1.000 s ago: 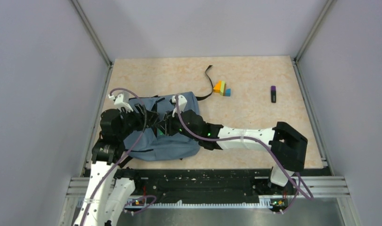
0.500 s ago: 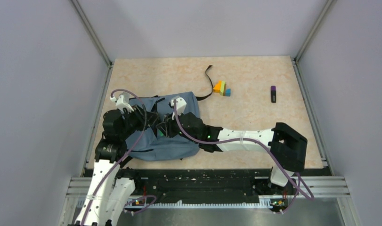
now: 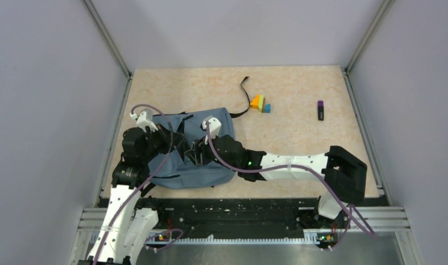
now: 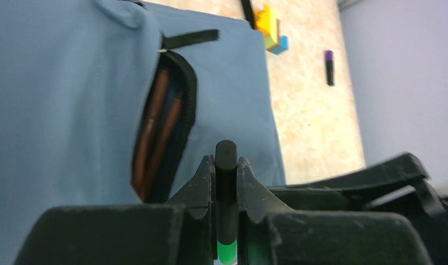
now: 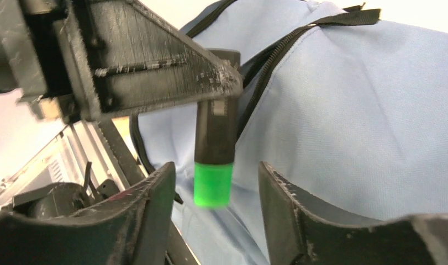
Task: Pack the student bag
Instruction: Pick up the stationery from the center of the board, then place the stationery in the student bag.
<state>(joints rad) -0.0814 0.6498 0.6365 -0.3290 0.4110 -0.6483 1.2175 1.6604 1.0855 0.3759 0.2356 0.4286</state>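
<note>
Now gripping a green-capped marker [image 5: 215, 138] in the left gripper [image 4: 226, 163], right gripper [image 5: 216, 172] spread open around its cap, above the student bag [image 5: 348, 110]; pencils [image 4: 155, 130] filling the pocket, coloured blocks [image 3: 260, 103] and purple marker [image 3: 320, 110] well apart.

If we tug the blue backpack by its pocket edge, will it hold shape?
Probably not: the backpack lies slumped flat, with soft folds, so the fabric likely bunches. Its open pocket gapes limply; that edge would probably fold.

A small stack of orange, yellow, green and blue blocks [image 3: 260, 103] lies toward the far middle of the beige surface [image 3: 299, 143]. Well to its right lies a dark marker [image 3: 320, 110], its purple cap pointing far.
</note>
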